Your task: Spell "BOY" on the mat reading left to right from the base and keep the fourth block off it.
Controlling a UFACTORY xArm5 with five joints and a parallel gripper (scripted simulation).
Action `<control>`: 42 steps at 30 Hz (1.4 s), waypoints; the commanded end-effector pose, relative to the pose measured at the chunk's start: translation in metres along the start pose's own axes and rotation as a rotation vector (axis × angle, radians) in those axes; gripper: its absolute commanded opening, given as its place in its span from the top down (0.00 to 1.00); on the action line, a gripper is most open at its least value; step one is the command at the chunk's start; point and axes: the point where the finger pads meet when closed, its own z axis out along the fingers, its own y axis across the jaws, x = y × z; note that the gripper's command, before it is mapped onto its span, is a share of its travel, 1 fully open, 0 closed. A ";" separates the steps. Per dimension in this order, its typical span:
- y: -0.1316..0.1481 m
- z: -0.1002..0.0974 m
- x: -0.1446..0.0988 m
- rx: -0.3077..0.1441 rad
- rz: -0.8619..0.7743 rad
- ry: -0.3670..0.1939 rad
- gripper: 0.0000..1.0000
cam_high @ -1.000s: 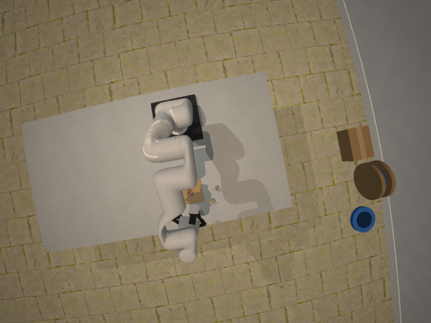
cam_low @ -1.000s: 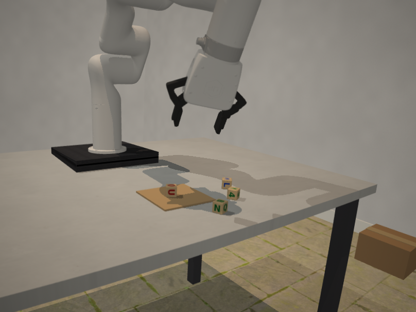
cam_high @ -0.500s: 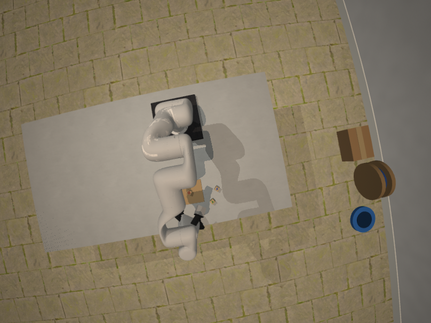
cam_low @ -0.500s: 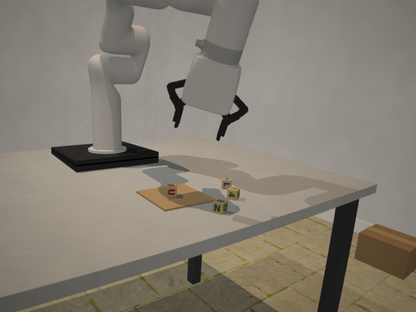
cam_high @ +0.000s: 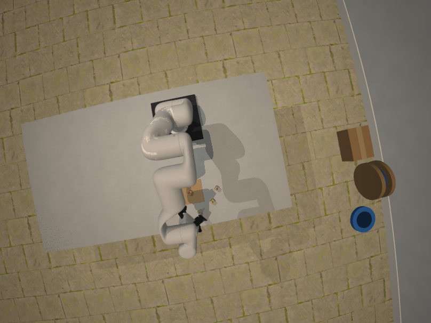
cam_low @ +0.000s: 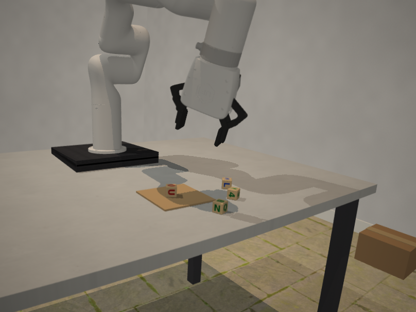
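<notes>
Open claw above four lettered blocks and a mat on the tabletop (cam_low: 84,214).

The claw (cam_low: 198,129) hangs high with its jaws spread wide, gripping nothing. One red-lettered block (cam_low: 171,190) sits on the tan mat (cam_low: 157,197); three blocks (cam_low: 220,206) (cam_low: 233,193) (cam_low: 226,183) lie just beside the mat on the tabletop, near one another. A blue bin (cam_high: 362,218) stands on the floor; its contents cannot be made out.
</notes>
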 end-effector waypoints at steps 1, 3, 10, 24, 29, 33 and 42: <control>0.002 0.000 -0.001 -0.019 0.095 -0.010 0.00; 0.003 0.001 -0.002 -0.029 0.175 -0.014 0.00; 0.006 0.004 -0.003 -0.048 0.315 -0.020 0.00; 0.010 0.010 -0.006 -0.089 0.598 -0.022 0.00; 0.011 0.011 -0.007 -0.104 0.702 -0.021 0.00; 0.012 0.013 -0.008 -0.117 0.785 -0.018 0.00; 0.015 0.016 -0.009 -0.145 0.963 -0.009 0.00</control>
